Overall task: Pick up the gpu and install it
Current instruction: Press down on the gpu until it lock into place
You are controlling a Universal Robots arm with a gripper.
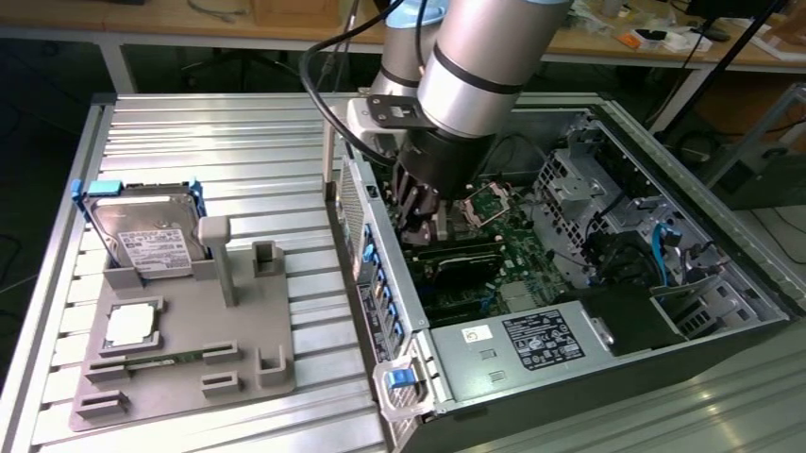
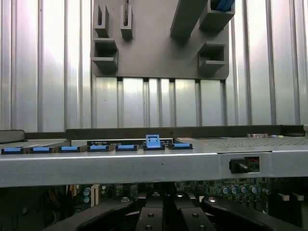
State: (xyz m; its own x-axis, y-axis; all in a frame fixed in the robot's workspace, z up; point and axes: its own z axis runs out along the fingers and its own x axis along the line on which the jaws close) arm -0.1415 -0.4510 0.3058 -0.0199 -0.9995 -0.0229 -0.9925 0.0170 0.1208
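With the gripper (image 1: 426, 219) closed and lowered inside the open computer case (image 1: 705, 203) over the motherboard (image 1: 485, 250), the gpu (image 1: 456, 253) seemingly under it at the slot, seating well calls for straight, even pressure.

The arm reaches steeply down, its gripper (image 1: 422, 222) low with jaws closed together.
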